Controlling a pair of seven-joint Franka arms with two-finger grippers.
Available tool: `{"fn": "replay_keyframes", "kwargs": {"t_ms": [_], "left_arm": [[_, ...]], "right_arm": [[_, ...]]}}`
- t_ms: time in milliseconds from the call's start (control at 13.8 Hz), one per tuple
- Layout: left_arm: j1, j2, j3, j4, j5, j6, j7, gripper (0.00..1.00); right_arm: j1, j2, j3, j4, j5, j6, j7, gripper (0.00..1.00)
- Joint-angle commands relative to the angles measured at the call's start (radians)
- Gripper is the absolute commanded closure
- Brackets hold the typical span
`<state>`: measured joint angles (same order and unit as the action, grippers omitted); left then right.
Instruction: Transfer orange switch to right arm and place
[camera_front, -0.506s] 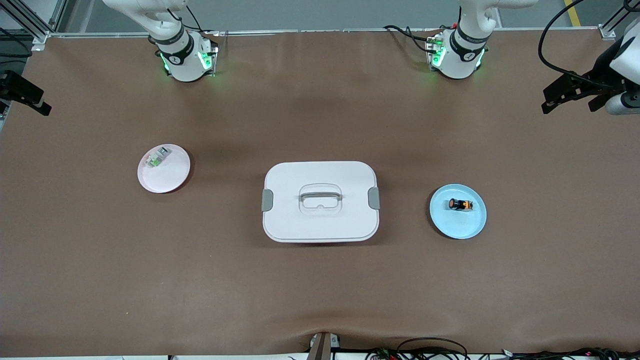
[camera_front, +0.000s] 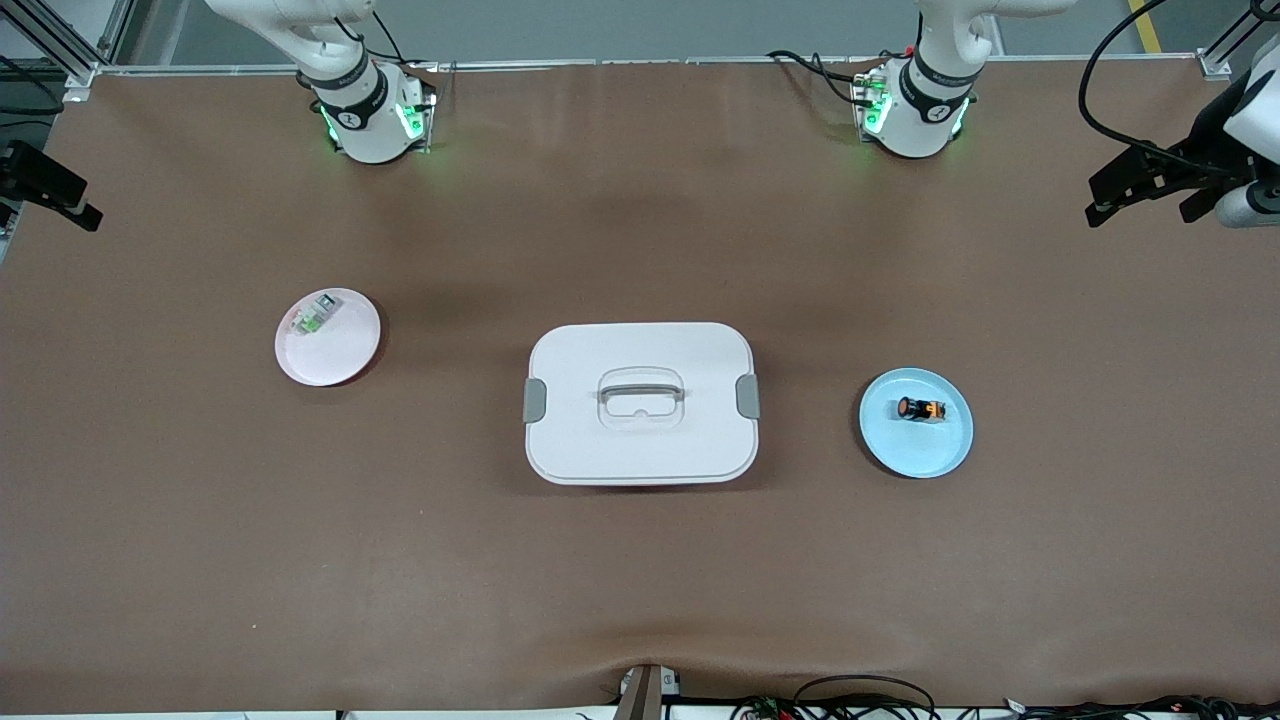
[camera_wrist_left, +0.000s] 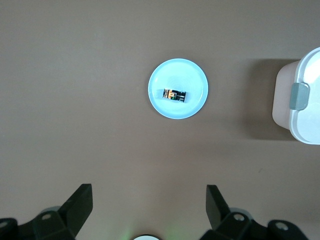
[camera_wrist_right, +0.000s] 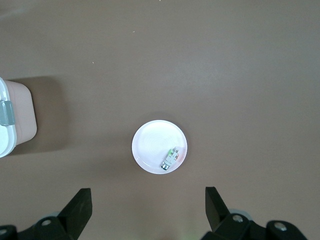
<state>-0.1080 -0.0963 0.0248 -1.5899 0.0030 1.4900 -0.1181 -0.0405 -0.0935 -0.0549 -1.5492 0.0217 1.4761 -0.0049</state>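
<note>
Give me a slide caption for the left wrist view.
Open left gripper high over the table, orange switch lying on the blue plate.

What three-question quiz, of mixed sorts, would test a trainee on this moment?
1. True or false: the orange switch lies on the blue plate.
2. Which gripper is set wide open, high above the table with that plate below it? A) left gripper B) right gripper C) neither
3. Fill in: the small clear-grey part with green lies on the ___ plate, toward the right arm's end of the table.

Key: 1 true. 2 A; the right gripper, also open, has the other plate below it. 3 pink. The white lidded container sits between the two plates.
</note>
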Motion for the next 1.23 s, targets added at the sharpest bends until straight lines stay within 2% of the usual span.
{"fn": "replay_keyframes", "kwargs": {"t_ms": [0, 217, 361, 651, 867, 1157], "left_arm": [[0.005, 0.023, 0.003, 0.019, -0.005, -0.019, 0.021, 0.00], [0.001, 0.047, 0.003, -0.039, -0.005, 0.010, 0.018, 0.00], [0.002, 0.044, 0.003, -0.120, -0.005, 0.099, 0.018, 0.00], [0.016, 0.040, 0.001, -0.330, -0.003, 0.359, 0.018, 0.00], [0.017, 0.088, 0.001, -0.462, -0.003, 0.586, 0.026, 0.00], [0.008, 0.239, -0.008, -0.479, -0.005, 0.737, 0.029, 0.00]], "right_arm": [[-0.024, 0.009, 0.009, 0.015, -0.003, -0.002, 0.000, 0.00], [-0.024, 0.012, 0.007, 0.015, -0.003, 0.000, 0.000, 0.00], [-0.024, 0.012, 0.009, 0.015, -0.002, 0.000, 0.000, 0.00], [-0.024, 0.014, 0.009, 0.015, 0.004, 0.001, 0.002, 0.00], [-0.024, 0.014, 0.009, 0.015, 0.007, 0.000, 0.002, 0.00], [-0.021, 0.014, 0.009, 0.015, 0.007, -0.002, 0.002, 0.00]]}}
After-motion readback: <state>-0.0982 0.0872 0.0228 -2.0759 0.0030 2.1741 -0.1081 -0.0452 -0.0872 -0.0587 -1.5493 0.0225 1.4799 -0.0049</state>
